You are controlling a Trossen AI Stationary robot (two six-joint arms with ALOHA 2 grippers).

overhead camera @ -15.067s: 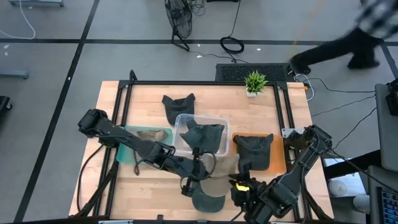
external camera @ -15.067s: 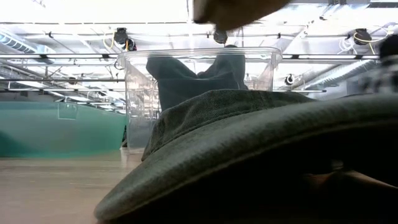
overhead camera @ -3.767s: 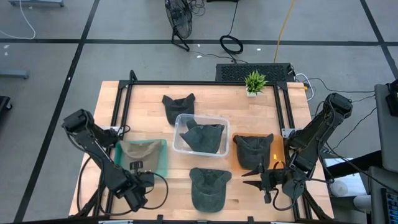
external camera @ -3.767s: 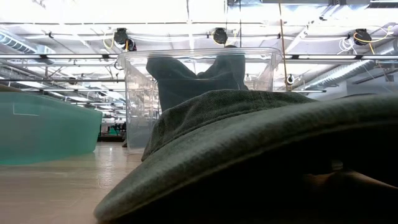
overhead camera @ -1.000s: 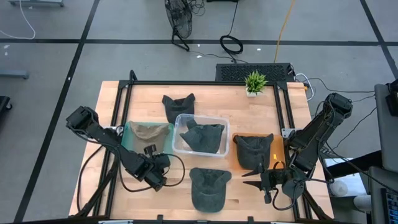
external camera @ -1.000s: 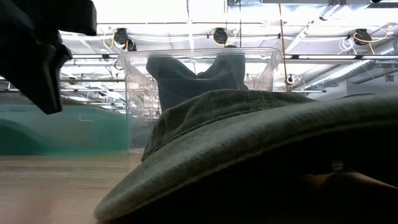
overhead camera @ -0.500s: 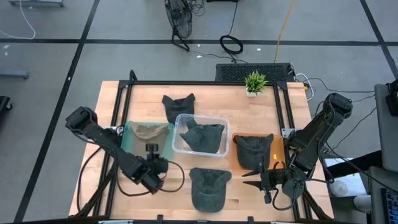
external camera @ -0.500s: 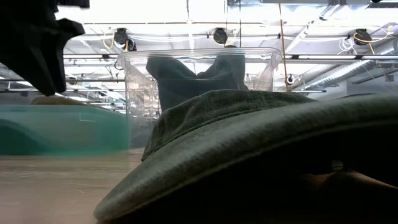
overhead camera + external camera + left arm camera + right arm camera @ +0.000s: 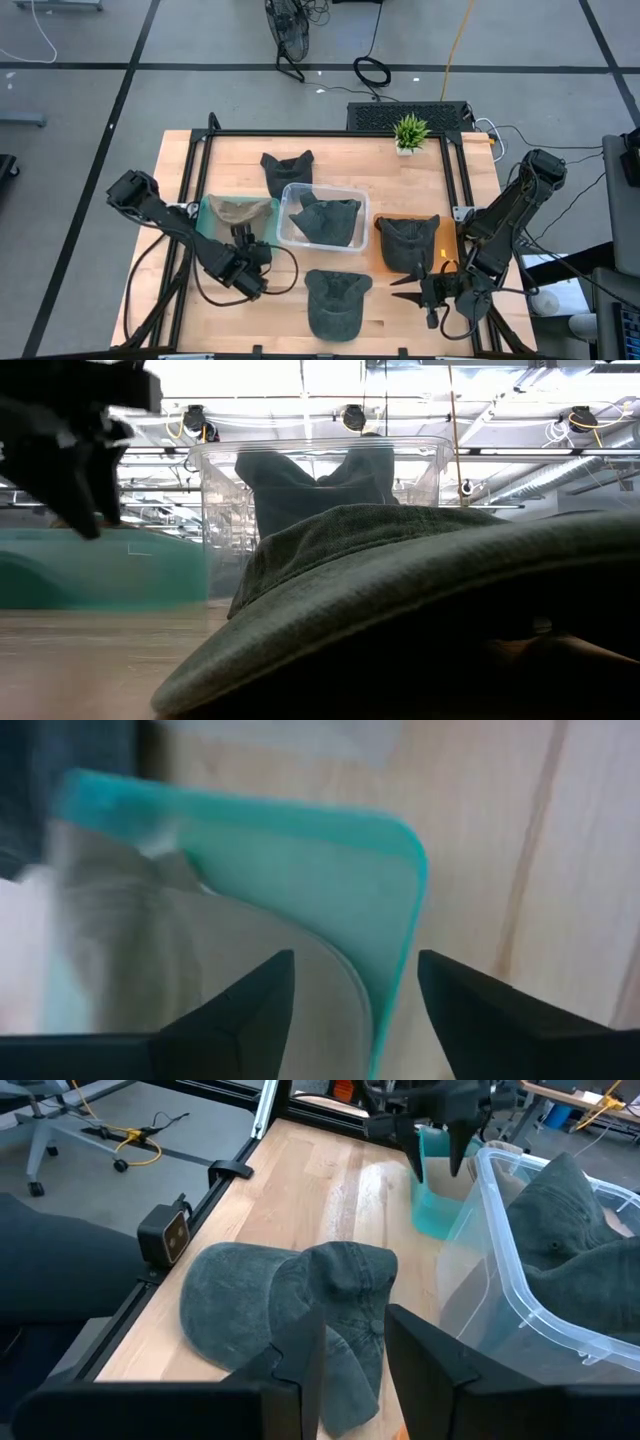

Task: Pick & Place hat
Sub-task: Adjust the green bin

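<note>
**A:** Since a second ago, what has shifted in the high view?

**B:** Only the left pincer (image 9: 243,262); it has edged a little nearer the teal bin (image 9: 207,222), and its fingers have spread apart, holding nothing. A tan hat (image 9: 236,209) lies in that bin, at the left of the table (image 9: 440,170). The right pincer (image 9: 408,288) has not moved; it waits low at the table's near right corner.

**A:** And the hats?

**B:** One dark hat (image 9: 334,301) lies flat on the table near the front edge, between the two pincers. Another hat (image 9: 322,218) sits in the clear bin (image 9: 292,193) at the centre, a third (image 9: 407,242) rests on an orange mat (image 9: 443,251) to the right, and a fourth (image 9: 285,168) lies behind the clear bin. A small potted plant (image 9: 409,132) stands at the back.

**A:** The low view?

**B:** The front hat's brim (image 9: 400,620) fills most of it. Behind stands the clear bin with its hat poking up, the teal bin off to the side, and the left pincer hanging above the teal bin.

**A:** Left wrist view?

**B:** Both dark fingers (image 9: 250,1010) are apart, on either side of a corner of the teal bin's rim (image 9: 400,900) without clamping it.

**A:** Right wrist view?

**B:** The right pincer's fingers (image 9: 300,1365) stand with a gap between them and nothing gripped, just before the front hat (image 9: 270,1315). Beyond are the clear bin, the teal bin and the left pincer above it.
</note>
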